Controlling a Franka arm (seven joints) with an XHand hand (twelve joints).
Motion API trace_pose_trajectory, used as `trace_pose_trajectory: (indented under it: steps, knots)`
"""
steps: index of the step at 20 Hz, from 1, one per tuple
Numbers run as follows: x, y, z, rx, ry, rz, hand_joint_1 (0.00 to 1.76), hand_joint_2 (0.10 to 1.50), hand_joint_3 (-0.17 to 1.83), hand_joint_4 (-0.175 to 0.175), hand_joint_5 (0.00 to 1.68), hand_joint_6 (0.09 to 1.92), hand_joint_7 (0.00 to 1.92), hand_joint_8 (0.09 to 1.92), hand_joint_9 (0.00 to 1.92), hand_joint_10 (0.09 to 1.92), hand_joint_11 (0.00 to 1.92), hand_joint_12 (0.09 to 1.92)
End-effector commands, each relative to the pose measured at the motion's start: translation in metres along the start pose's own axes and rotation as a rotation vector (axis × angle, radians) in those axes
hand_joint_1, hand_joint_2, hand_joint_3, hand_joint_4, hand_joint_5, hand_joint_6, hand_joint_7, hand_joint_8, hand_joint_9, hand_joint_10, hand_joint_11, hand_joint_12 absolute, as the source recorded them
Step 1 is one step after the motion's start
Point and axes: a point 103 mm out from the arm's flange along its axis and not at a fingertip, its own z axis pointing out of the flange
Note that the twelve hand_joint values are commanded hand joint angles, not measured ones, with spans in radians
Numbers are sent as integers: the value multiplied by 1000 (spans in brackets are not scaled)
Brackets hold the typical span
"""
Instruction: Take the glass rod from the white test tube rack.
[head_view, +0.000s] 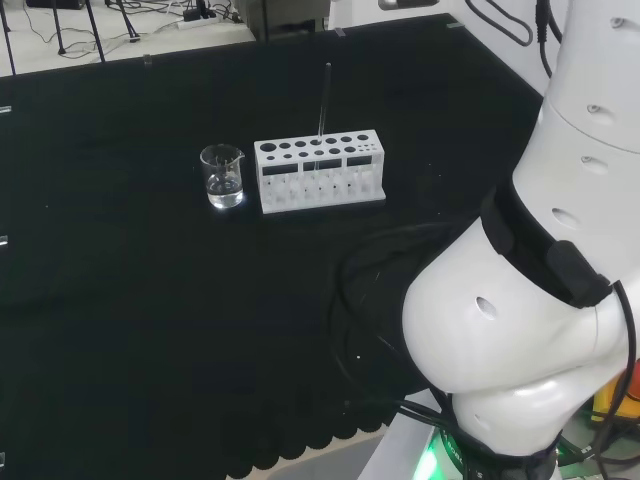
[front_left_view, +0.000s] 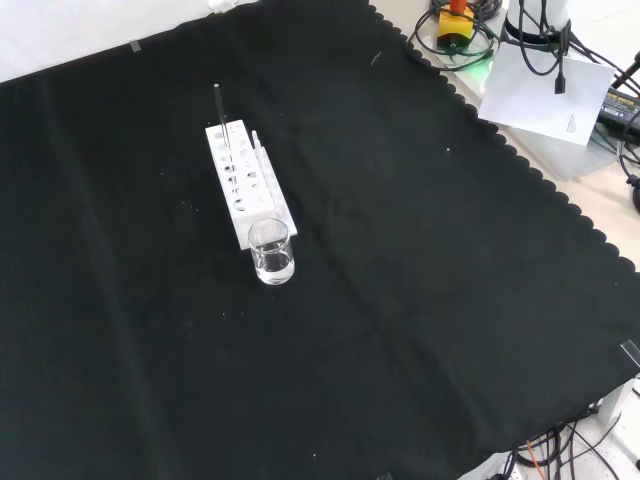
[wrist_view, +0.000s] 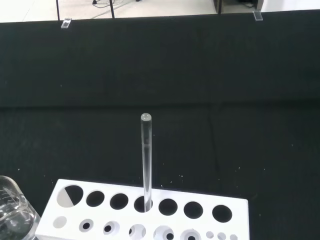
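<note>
Head view first: the white rack (head_view: 320, 173) sits on the black cloth (head_view: 150, 300) toward the far middle of the bench, its long side facing the camera. The glass rod (head_view: 323, 100) stands upright in one of the rack's back-row holes, a bit right of the rack's centre, and rises well above the rack's top. Just left of the rack stands a small clear beaker (head_view: 222, 176) with a little clear liquid in the bottom; the two sit close together. The arm's big white links (head_view: 520, 300) fill the right side of this view.

Over to the front view: here the rack (front_left_view: 249, 183) runs lengthwise away from the camera, left of centre on the cloth (front_left_view: 420, 300). The rod (front_left_view: 219, 110) stands near the rack's middle, upright, dark against the cloth. The beaker (front_left_view: 272, 252) sits at the rack's near end, right up against it or just beside it; I cannot tell which.

Now the wrist view: the camera looks down on the rack (wrist_view: 150, 212) from close in. The rod (wrist_view: 146, 160) stands straight in a hole in the middle of the row of large holes, its rounded tip clear of everything. An edge of the beaker (wrist_view: 15, 215) shows beside the rack's end.

As for the hand, whether its fingers are apart or together I cannot tell.
</note>
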Motion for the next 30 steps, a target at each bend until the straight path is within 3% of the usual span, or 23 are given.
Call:
trace_pose_trajectory:
  steps: [1, 12, 19, 24, 30]
  knots:
    - [8, 18, 40, 27, -10, -27, 528, 954, 588, -161, 129, 87, 0, 857, 54, 953, 0, 1300]
    - [22, 31, 102, 93, -47, -62, 516, 960, 597, -167, 158, 87, 12, 926, 109, 967, 0, 1374]
    - [21, 27, 134, 158, -51, -55, 509, 967, 600, -170, 171, 87, 74, 958, 177, 977, 28, 1425]
    - [18, 25, 138, 150, -50, -59, 512, 981, 596, -175, 231, 87, 248, 973, 356, 948, 171, 1407]
    - [23, 24, 132, 103, -44, -83, 589, 1014, 573, -175, 384, 92, 597, 950, 722, 898, 542, 1317]
